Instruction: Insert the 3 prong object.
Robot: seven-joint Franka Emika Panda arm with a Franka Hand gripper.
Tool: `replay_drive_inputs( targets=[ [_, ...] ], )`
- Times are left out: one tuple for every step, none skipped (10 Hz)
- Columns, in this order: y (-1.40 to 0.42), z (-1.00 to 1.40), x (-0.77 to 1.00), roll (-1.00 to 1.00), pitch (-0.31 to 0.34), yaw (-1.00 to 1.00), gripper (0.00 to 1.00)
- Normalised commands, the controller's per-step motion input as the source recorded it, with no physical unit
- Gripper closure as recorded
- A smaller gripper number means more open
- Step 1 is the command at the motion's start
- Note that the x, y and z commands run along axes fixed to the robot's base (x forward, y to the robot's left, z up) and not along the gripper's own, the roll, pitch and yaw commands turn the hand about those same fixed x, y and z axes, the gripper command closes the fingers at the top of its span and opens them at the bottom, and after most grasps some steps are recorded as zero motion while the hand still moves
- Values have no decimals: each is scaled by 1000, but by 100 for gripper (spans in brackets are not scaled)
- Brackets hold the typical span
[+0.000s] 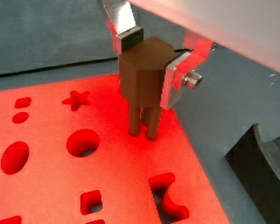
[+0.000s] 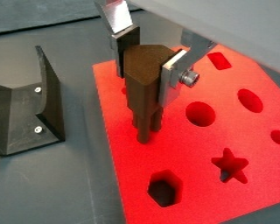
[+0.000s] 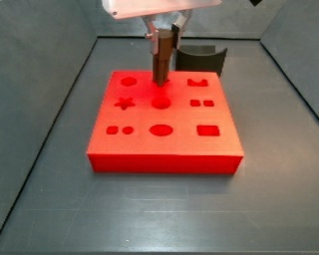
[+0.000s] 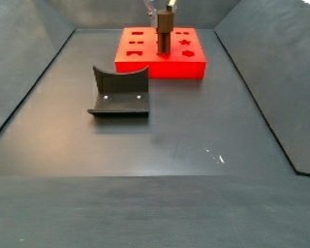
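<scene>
Gripper [image 1: 152,63] hanging over the red block [image 1: 60,149], fingers clenched on the 3 prong object [image 1: 143,83] in both wrist views. Brown piece standing upright between the silver plates, prongs pointing straight down. Prong tips reaching the block's top face in a wrist view [image 2: 143,133], on bare red surface near the block's edge; impossible to tell whether touching or hovering just above.

Seen in a side view, gripper [image 3: 162,40] hanging above the block's far half, at about 12 o'clock from the block's centre. 3 prong object [image 3: 162,58] hanging down toward the round hole [image 3: 161,101] in the middle column, tips sitting just beyond it toward the far edge. Star hole [image 3: 124,102] lying at 9 o'clock of that round hole. Red block [image 3: 169,149] resting flat on the dark floor.

Dark curved holder [image 3: 198,55] standing behind the block at about 1 o'clock, just beside its far edge.

In a side view from the opposite end, holder [image 4: 120,92] sitting nearer the camera, block [image 4: 165,56] beyond it, gripper [image 4: 163,12] and brown piece [image 4: 163,29] hovering over the block's near half.
</scene>
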Motion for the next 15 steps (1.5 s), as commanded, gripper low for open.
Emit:
replay_drive_inputs(
  targets=[
    [-6, -269, 63, 213, 100, 0, 100],
    [-9, -291, 46, 171, 119, 0, 100],
    [-34, -317, 100, 151, 143, -3, 100],
    [-66, -203, 323, 96, 141, 0, 100],
    [-54, -146, 391, 50, 131, 0, 100],
    [-31, -137, 314, 40, 124, 0, 100],
    [0, -140, 171, 37, 104, 0, 100],
    [0, -231, 23, 67, 106, 0, 100],
    [0, -380, 0, 131, 124, -11, 100],
    [0, -549, 0, 179, 143, -71, 100],
    [0, -620, 0, 201, 144, -111, 100],
    [0, -626, 0, 201, 137, -106, 100],
    [0, -640, -51, 181, 123, -86, 100],
    [0, -651, -63, 163, 126, -71, 100],
    [0, -677, -63, 121, 134, -60, 100]
  ],
)
